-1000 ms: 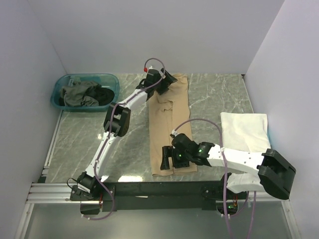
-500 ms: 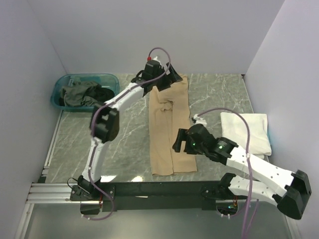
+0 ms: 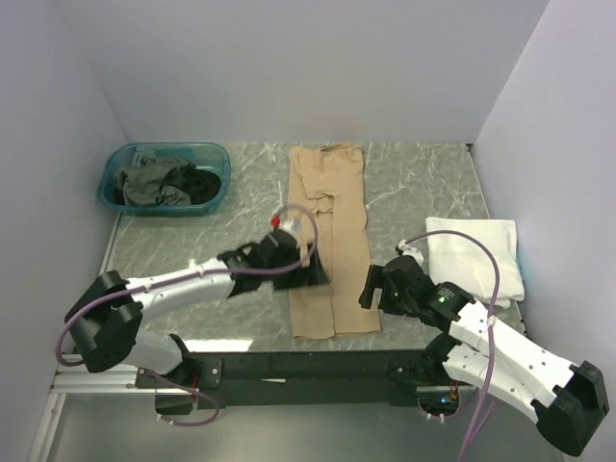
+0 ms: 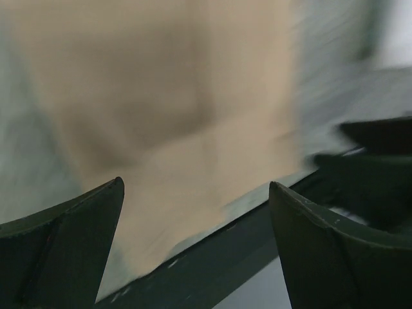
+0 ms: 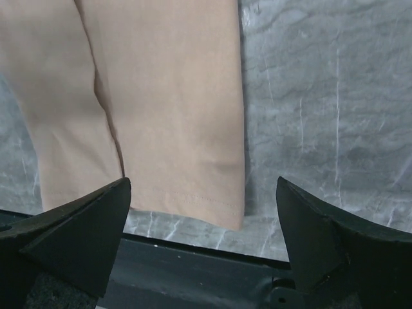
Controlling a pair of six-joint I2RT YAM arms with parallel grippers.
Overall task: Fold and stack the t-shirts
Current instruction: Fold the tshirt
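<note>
The grey marbled table [image 3: 423, 188] carries a tan t-shirt [image 3: 337, 192] folded into a long strip at its middle, a folded white t-shirt [image 3: 472, 252] at right, and a teal tub [image 3: 164, 209] in the far left corner.

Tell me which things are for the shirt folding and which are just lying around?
For the job:
tan shirt, folded into a long strip
white shirt, already folded
grey-green shirt
black shirt

Just lying about:
teal tub, holding the grey-green and black shirts
table
</note>
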